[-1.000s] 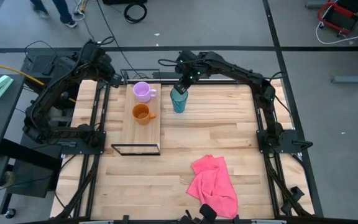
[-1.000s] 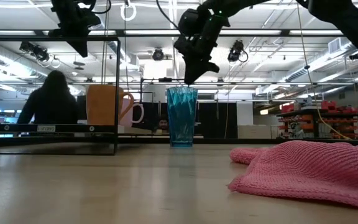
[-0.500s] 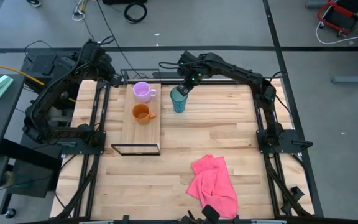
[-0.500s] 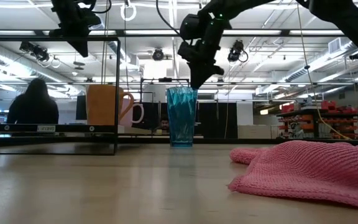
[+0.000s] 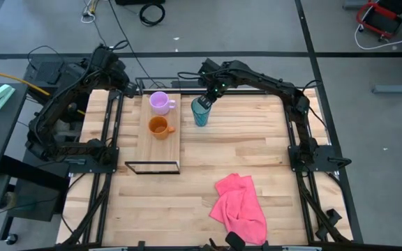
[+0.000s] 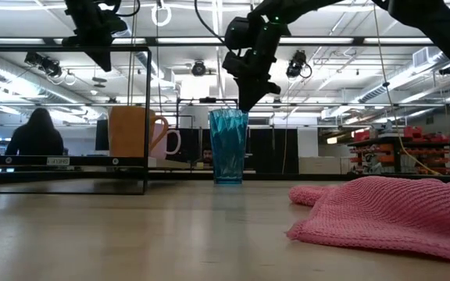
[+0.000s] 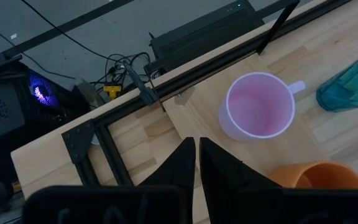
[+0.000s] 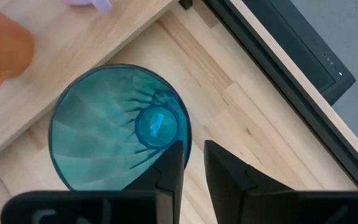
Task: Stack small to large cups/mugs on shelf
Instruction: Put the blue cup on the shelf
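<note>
The left gripper (image 5: 125, 85) is hanging at the table's far left corner beside the shelf (image 5: 160, 143), its fingers (image 7: 182, 163) pressed almost together with only a slit showing and nothing between them. Three cups are showing in all. Two are standing on the shelf plank: the purple mug (image 5: 160, 103) at its far end and the orange mug (image 5: 159, 127) just in front of it. In the low view the orange mug (image 6: 130, 132) is hiding nearly all of the purple one, leaving only a handle loop visible, while the left wrist view is cutting the orange mug (image 7: 319, 176) off at its rim. The teal tumbler (image 5: 200, 111) is standing upright on the table just right of the shelf. The right gripper (image 5: 211, 96) is hovering over its far rim; the right wrist view is showing its fingers (image 8: 169, 165) narrowly parted, one over the tumbler's (image 8: 118, 127) edge, one outside, though contact is hard to make out. One pink cloth (image 5: 241, 206) is lying near the front.
</note>
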`<state>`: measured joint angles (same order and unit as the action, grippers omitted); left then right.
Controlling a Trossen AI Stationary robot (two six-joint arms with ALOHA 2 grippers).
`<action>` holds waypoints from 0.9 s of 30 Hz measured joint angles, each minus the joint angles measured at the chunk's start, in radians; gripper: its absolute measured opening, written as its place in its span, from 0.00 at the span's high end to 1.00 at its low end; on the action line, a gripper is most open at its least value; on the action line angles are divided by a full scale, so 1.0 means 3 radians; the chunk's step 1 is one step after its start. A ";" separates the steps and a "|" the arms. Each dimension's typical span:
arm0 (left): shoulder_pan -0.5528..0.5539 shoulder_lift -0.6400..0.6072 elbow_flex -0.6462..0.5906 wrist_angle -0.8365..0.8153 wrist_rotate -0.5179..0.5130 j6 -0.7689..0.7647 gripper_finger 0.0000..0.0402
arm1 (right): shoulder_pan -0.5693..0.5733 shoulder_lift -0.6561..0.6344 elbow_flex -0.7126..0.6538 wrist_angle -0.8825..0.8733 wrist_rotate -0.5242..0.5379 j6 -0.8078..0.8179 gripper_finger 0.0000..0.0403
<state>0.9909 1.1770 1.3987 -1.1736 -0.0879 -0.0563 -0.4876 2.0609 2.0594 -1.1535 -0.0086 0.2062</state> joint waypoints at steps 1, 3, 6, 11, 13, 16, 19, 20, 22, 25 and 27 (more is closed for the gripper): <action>0.0000 0.0000 0.0000 0.0000 0.0000 0.0000 0.92 | 0.0006 0.0000 0.0000 0.0000 0.0000 0.0000 0.82; 0.0000 0.0000 0.0000 0.0000 0.0000 -0.0001 0.91 | 0.0023 0.0000 0.0000 0.0007 0.0001 -0.0001 0.82; -0.0001 0.0000 0.0000 0.0002 0.0000 -0.0001 0.90 | 0.0023 0.0000 0.0000 -0.0001 0.0003 -0.0001 0.82; 0.0000 0.0000 0.0000 0.0003 0.0000 -0.0007 0.91 | 0.0020 -0.0004 -0.0107 0.0007 0.0013 0.0000 0.82; -0.0001 0.0000 0.0000 0.0003 0.0000 -0.0007 0.91 | 0.0020 -0.0004 -0.0172 0.0050 0.0013 0.0000 0.82; -0.0001 0.0000 0.0000 0.0004 0.0001 -0.0007 0.91 | 0.0022 -0.0003 -0.0284 0.0086 0.0013 0.0001 0.82; -0.0001 0.0000 0.0001 0.0006 0.0001 -0.0006 0.90 | 0.0021 -0.0003 -0.0343 0.0169 0.0013 0.0016 0.82; -0.0001 0.0000 0.0001 0.0007 0.0001 -0.0006 0.89 | 0.0023 -0.0002 -0.0346 0.0166 0.0011 0.0024 0.82; -0.0001 0.0000 0.0001 0.0013 0.0001 -0.0006 0.89 | 0.0023 -0.0002 -0.0347 0.0193 0.0002 0.0023 0.82; -0.0001 0.0000 0.0001 0.0013 0.0001 -0.0005 0.89 | 0.0023 -0.0001 -0.0347 0.0243 0.0003 0.0026 0.82; -0.0001 0.0000 0.0001 0.0013 0.0001 -0.0004 0.89 | 0.0023 -0.0001 -0.0347 0.0267 0.0003 0.0054 0.82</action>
<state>0.9905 1.1770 1.3991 -1.1698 -0.0875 -0.0574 -0.4808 2.0605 1.9553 -1.0733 -0.0078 0.2225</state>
